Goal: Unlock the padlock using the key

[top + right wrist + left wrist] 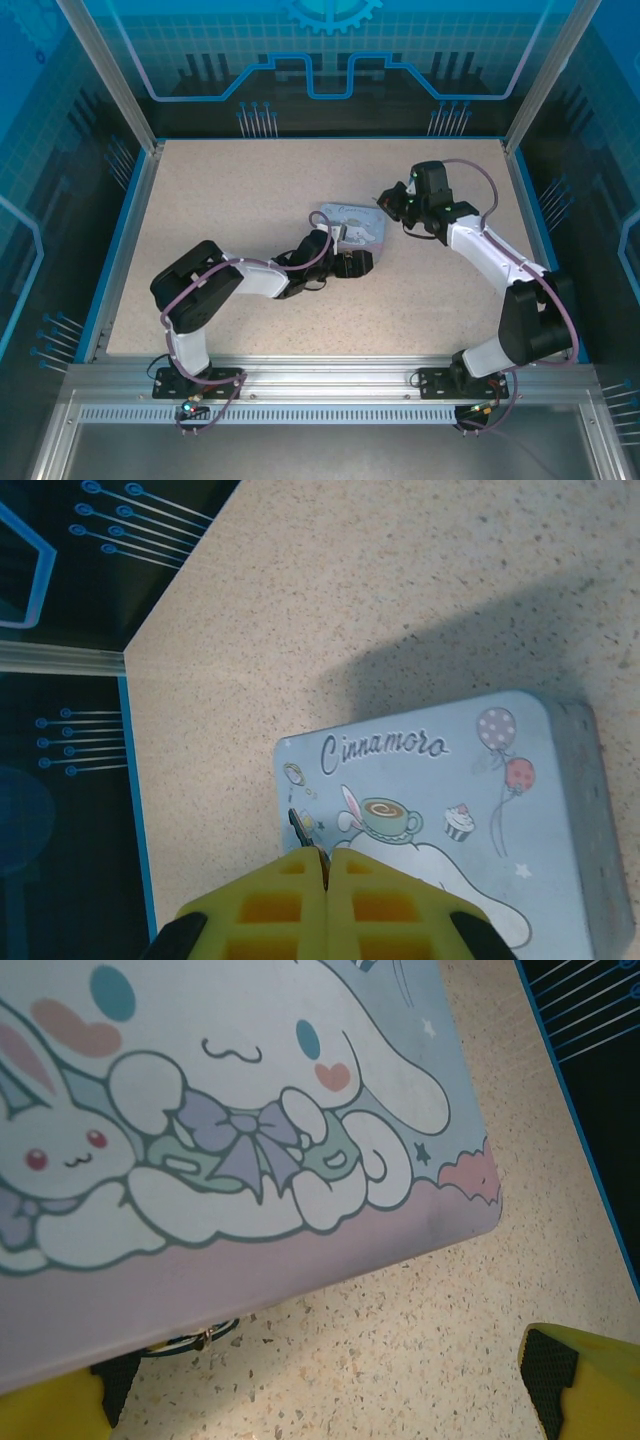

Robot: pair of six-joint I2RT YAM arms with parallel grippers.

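- My right pincer (325, 860) is closed, pinching the key (301, 827); its dark tip juts out over a corner of the tin (450, 810).
- My left pincer (320, 1390) stands wide open, gripping nothing, at the tin's edge.
- The left wrist view gives the padlock (205, 1337), half tucked under that edge.
- The speckled beige bench (230, 190) lies within blue-patterned walls (320, 60).
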